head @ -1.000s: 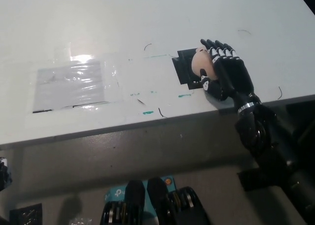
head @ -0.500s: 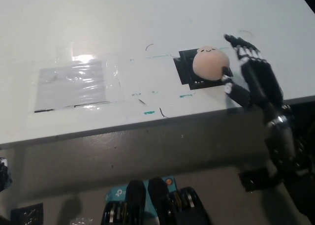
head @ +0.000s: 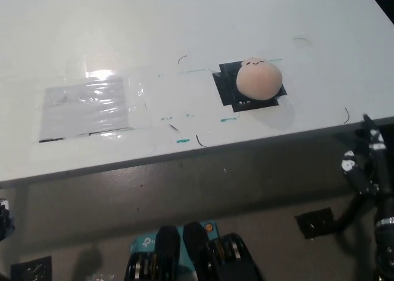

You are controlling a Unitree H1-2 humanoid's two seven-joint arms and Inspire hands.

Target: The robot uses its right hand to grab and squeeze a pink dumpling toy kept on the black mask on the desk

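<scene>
Right hand [head: 367, 161] pulled back off desk [head: 184, 35], sat below-right of pink dumpling toy [head: 259, 79], fingers apart, holding nothing. Toy sat round, released, on black mask [head: 229, 90]. Squeeze looked complete; nothing obviously left.

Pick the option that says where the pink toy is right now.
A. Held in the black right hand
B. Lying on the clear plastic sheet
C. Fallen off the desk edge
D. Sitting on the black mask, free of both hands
D: the toy sits on the black mask on the desk, while the right hand hangs off the desk's front edge, well clear of it.
</scene>
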